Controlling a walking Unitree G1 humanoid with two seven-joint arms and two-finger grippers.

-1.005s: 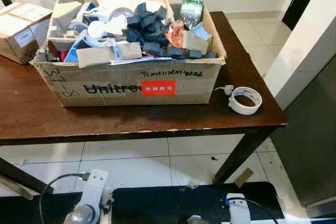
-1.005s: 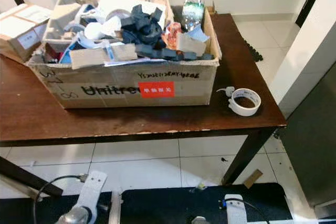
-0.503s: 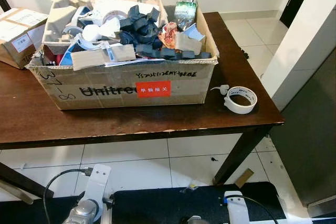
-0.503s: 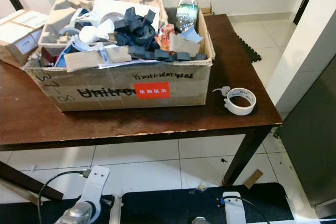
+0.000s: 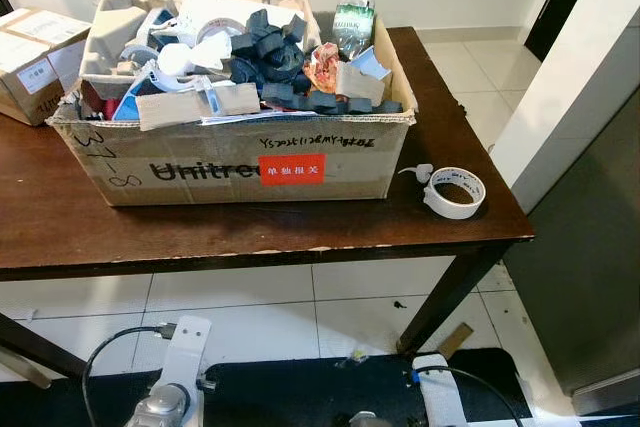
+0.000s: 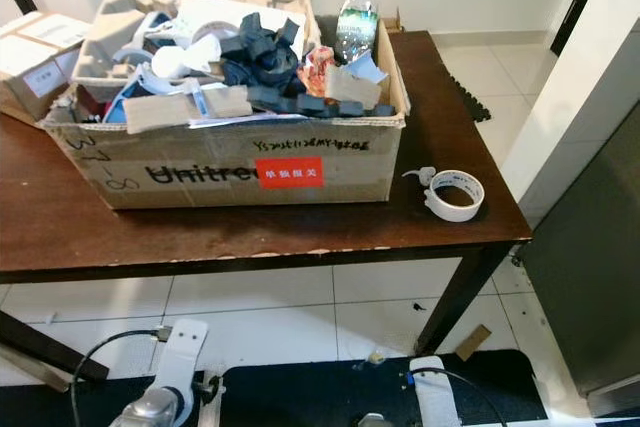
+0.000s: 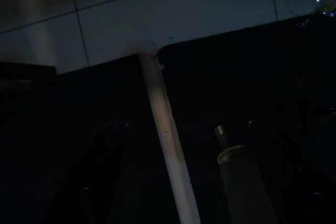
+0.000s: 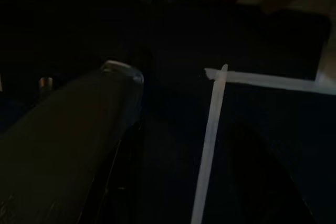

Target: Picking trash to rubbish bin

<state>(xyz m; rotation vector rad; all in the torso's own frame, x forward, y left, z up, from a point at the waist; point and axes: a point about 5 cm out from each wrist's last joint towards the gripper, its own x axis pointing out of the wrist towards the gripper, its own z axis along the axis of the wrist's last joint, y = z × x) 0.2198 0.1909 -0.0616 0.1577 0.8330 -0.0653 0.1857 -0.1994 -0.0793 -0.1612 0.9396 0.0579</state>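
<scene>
Nothing on the table has moved since a second ago; my head has swung a little, so the whole scene sits slightly lower and further left

- Table (image 5: 60, 237): dark wood, seen from its front edge
- Cardboard box (image 5: 230, 162): takes up the middle and back of the tabletop, heaped with paper, card and black foam scraps. A plastic bottle (image 5: 353, 12) stands upright at its back right corner
- Tape roll (image 5: 453, 192): lies flat near the front right corner of the tabletop, just beside the box but apart from it
- Small carton (image 5: 30, 47): at the back left edge
- Left arm (image 5: 178, 367) and right arm (image 5: 437, 397) hang low, below the tabletop and over a dark mat (image 5: 300, 387)
- Left gripper (image 7: 186, 182) and right gripper (image 8: 194, 182) point at the floor. Both wrist views are dark, but both grippers look spread, and I see nothing held

Judgement: the heaped box may be the trash store or may itself serve as the bin. The scene fits either a pause before a pick or one after a drop, so I won't name a target

To do this well:
- Let the view settle and stand square to the front edge
- Any lift of an arm must clear that edge before reaching in
- The bottle looks tippy, and the loose scraps would spill if brushed
</scene>
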